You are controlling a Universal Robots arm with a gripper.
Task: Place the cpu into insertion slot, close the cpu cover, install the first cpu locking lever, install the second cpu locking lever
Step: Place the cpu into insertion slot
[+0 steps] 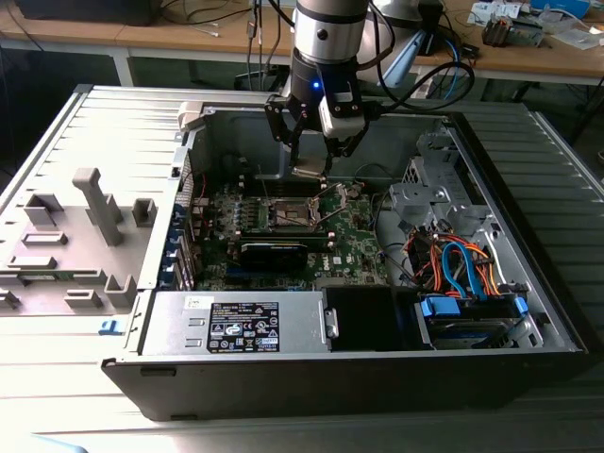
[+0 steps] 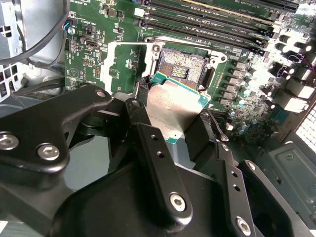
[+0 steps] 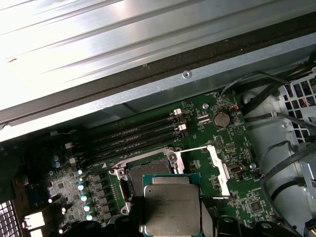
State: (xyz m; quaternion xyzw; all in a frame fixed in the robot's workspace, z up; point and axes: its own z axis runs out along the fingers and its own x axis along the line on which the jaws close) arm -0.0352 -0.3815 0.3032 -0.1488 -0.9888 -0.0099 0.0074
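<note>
Silver-grey cpu [image 2: 174, 104] clamped in hand [image 2: 173, 119] above insertion slot [image 2: 183, 67].

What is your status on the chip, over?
Hand shut on chip. Chip hovering near open socket, not seated. Cover flipped open beside socket.

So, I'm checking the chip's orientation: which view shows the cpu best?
The first wrist view: the cpu shows its metal top nearly square-on. The second wrist view has it held slanted in the gripper; the exterior view gives a small sliver.
</note>
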